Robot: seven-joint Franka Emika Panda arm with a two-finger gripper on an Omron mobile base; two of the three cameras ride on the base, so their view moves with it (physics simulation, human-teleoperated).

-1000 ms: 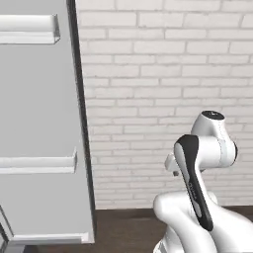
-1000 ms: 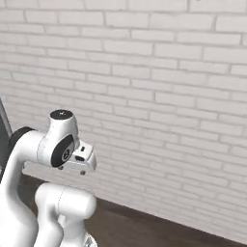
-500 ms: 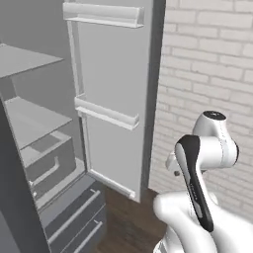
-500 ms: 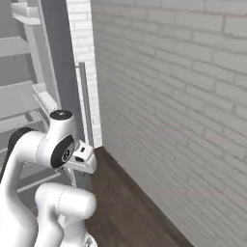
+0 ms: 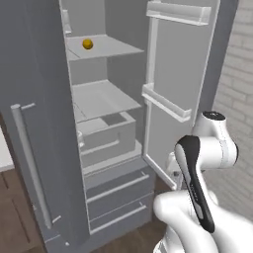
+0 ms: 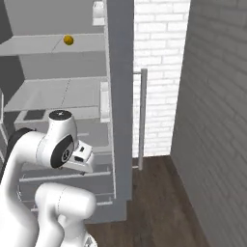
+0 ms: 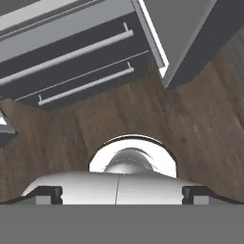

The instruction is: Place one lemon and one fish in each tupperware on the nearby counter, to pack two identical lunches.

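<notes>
I see one lemon [image 5: 87, 44] on the upper shelf [image 5: 106, 47] of the open fridge [image 5: 39, 123], high above and in front of my arm. My pincer [image 7: 122, 193] points down at the wooden floor [image 7: 143, 114], its tips wide apart and empty. I must raise and turn it toward that shelf.

A small, round, orange-yellow lemon [image 5: 87, 44] [image 6: 68, 40] rests on the upper grey shelf [image 5: 111, 47] [image 6: 38, 44] inside the open refrigerator. It sits alone on the flat shelf surface, towards the rear and nearer the left wall in the left base view; in the right base view it appears towards the shelf's right end, close to the edge of the open door. Its surface is smooth and evenly coloured, and nothing touches it.
</notes>
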